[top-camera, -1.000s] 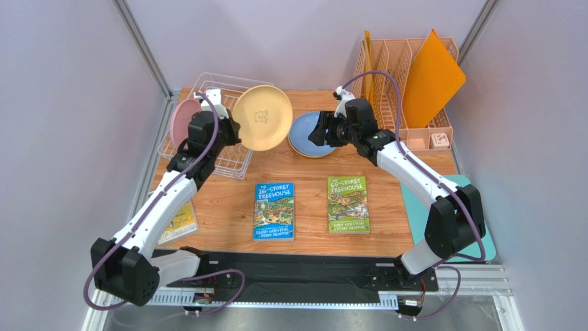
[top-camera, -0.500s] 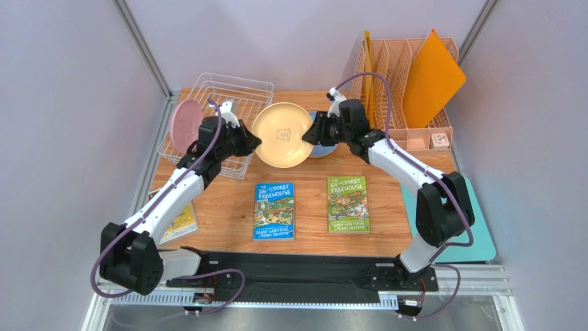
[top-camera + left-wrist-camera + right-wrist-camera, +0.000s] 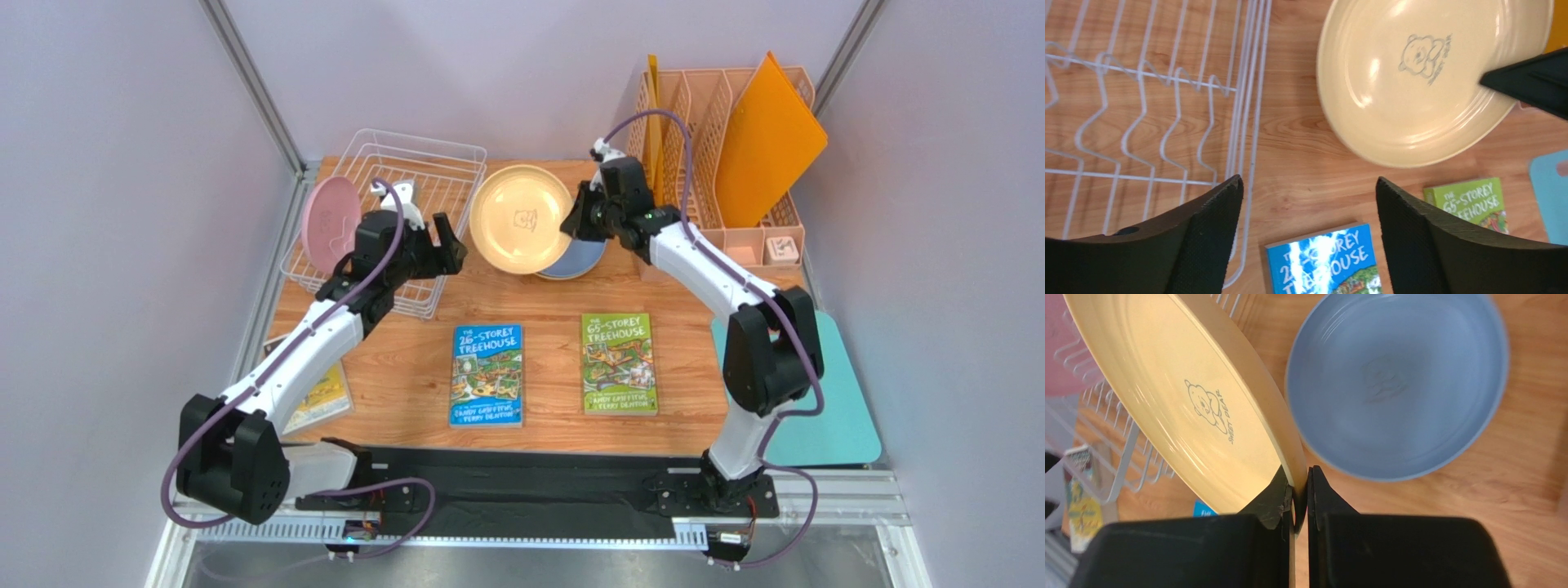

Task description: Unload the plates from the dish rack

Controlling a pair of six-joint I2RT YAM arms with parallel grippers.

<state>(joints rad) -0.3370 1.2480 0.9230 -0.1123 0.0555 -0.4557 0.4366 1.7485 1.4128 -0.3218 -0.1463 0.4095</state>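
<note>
Top external | yel plate point(image 3: 521, 218) x1 | blu plate point(image 3: 579, 260) x1 | pnk plate point(image 3: 329, 221) x1

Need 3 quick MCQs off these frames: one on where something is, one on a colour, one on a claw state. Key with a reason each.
1. Where is the blue plate?
A) on the table, right of the dish rack
B) inside the rack
C) held in the air

2. What colour is the plate in the right claw?
A) pink
B) blue
C) cream-yellow

3. The left claw is:
A) shut on a plate
B) open, empty
C) shut on a rack wire

Key:
1 A, it lies flat on the wood.
2 C, the cream-yellow plate is pinched at its rim.
3 B, its jaws stand apart with nothing between them.
</note>
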